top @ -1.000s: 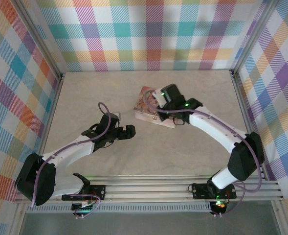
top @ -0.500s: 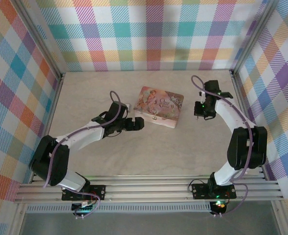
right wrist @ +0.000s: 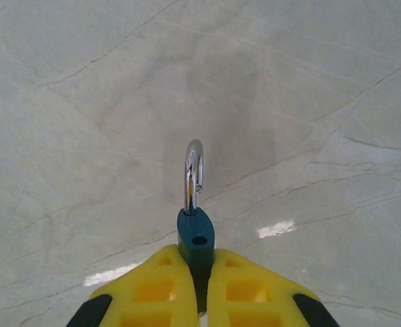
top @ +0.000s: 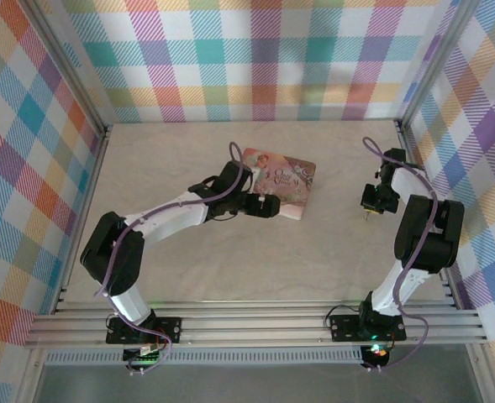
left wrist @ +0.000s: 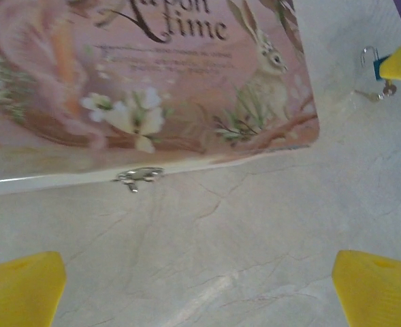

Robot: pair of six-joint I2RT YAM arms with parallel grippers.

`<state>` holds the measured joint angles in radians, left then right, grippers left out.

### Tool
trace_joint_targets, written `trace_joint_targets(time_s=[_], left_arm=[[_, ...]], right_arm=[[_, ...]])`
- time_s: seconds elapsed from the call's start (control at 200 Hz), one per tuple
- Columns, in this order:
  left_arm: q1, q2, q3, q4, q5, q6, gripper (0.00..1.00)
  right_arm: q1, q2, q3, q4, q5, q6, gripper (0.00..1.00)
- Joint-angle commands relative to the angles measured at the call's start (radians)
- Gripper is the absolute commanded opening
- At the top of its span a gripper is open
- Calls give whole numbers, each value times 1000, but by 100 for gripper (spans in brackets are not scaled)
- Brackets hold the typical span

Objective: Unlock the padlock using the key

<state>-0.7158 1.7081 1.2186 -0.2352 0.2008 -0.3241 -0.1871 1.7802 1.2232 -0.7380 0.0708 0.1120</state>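
A blue padlock (right wrist: 195, 238) sits clamped between the yellow fingers (right wrist: 152, 293) of my right gripper (right wrist: 200, 283), which is shut on its body. Its silver shackle (right wrist: 194, 174) is swung out of one hole and points away over the bare table. Seen from above, the right gripper (top: 373, 200) hangs at the right side of the table. The left wrist view catches the padlock (left wrist: 378, 65) from afar, with a small metal piece (left wrist: 389, 87) under it, perhaps the key. My left gripper (top: 264, 206) stands open just before the pink tin box (top: 281, 178), nothing between its fingers.
The pink tin box (left wrist: 152, 82) lies mid-table with a small silver latch (left wrist: 139, 176) on its front edge. Checked walls (top: 255, 59) and aluminium posts close the table in. The right wall (top: 428, 159) is close to the right gripper.
The right gripper has left the tin box and swung far right with the padlock. The left arm has reached rightwards up to the box's front edge, still open.
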Motion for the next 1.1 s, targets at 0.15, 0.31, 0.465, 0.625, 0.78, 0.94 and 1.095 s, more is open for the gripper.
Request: trace_joint_targets(time_s=[0.15, 0.31, 0.465, 0.625, 0.78, 0.94, 1.095], left_arm=[[-29, 19, 41, -68, -31, 4, 100], [-30, 32, 116, -148, -18, 73, 100], [-27, 5, 179, -231, -52, 164, 100], [14, -76, 198, -289, -151, 240, 100], [98, -215, 138, -243, -157, 300, 100], [194, -354, 61, -171, -232, 368, 100], [357, -487, -152, 94, -232, 312, 100]], right_arm=[[-12, 20, 22, 11, -11, -24, 27], [-11, -24, 22, 10, -29, -27, 60], [-10, -114, 17, 14, -35, -16, 72], [-9, -260, -24, 95, -74, 9, 98], [-8, -483, -168, 324, -168, 7, 100], [-8, -639, -295, 514, -152, 45, 100], [-8, -740, -471, 749, -158, 194, 100]])
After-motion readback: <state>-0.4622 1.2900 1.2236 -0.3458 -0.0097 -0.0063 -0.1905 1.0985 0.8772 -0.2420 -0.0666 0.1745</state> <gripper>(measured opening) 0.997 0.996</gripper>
